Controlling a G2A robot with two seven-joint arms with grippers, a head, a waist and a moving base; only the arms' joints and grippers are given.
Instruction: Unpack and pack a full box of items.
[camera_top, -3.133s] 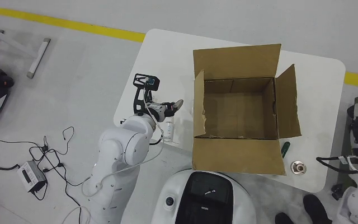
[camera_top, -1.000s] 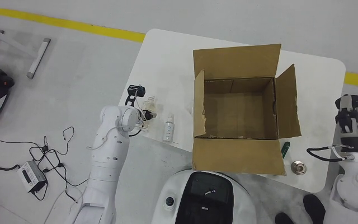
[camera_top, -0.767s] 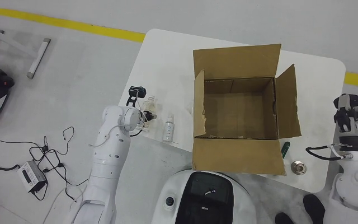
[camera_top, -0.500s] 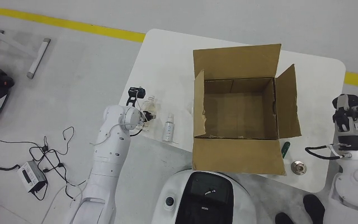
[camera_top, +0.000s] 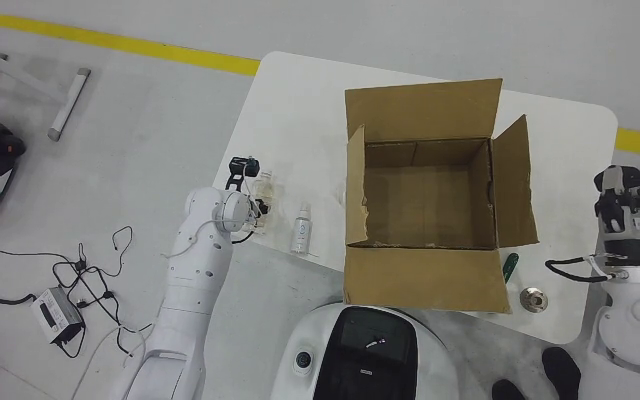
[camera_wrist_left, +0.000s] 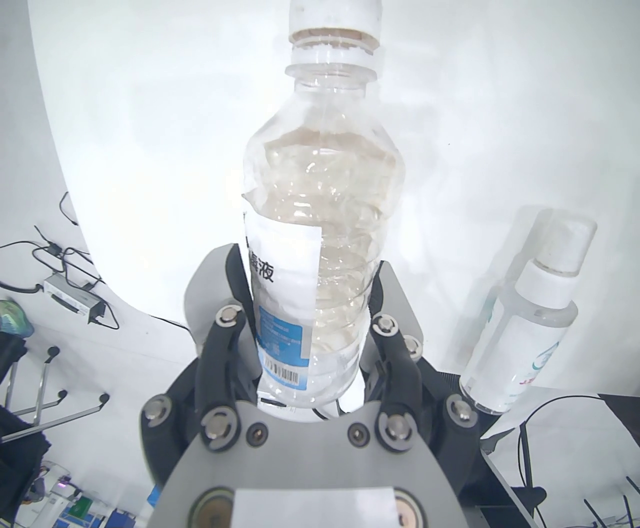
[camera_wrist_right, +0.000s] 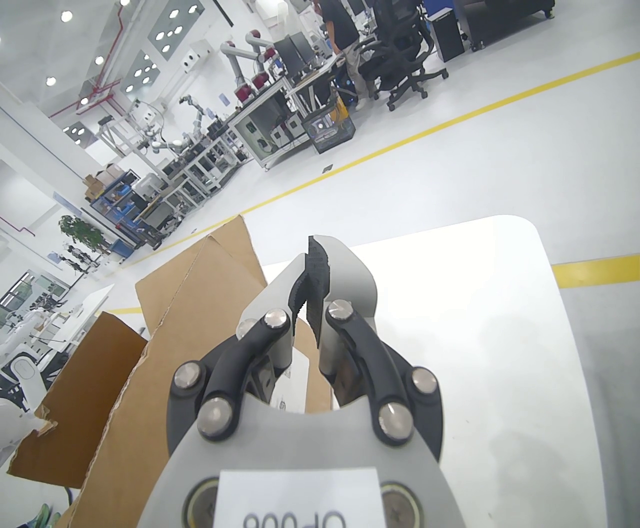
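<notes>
The water bottle (camera_wrist_left: 320, 210) has a label (camera_wrist_left: 282, 280) with dark characters and a barcode (camera_wrist_left: 284, 376); the spray bottle (camera_wrist_left: 525, 325) bears teal print

White arms (camera_top: 200, 270), black jaws, silver screws (camera_wrist_right: 265, 316)

The clear plastic water bottle (camera_wrist_left: 320, 225) had a white cap and a white label that turned blue lower down, with a black barcode. The small clear spray bottle (camera_wrist_left: 525, 325) bore a white collar and a white label with teal print. The open cardboard box (camera_top: 425, 278) was plain brown, the rounded table (camera_top: 300, 110) white. The left gripper (camera_wrist_left: 307, 272) and right gripper (camera_wrist_right: 311, 265) were silver-grey with black finger links. A yellow floor stripe (camera_top: 130, 44) crossed pale grey.
</notes>
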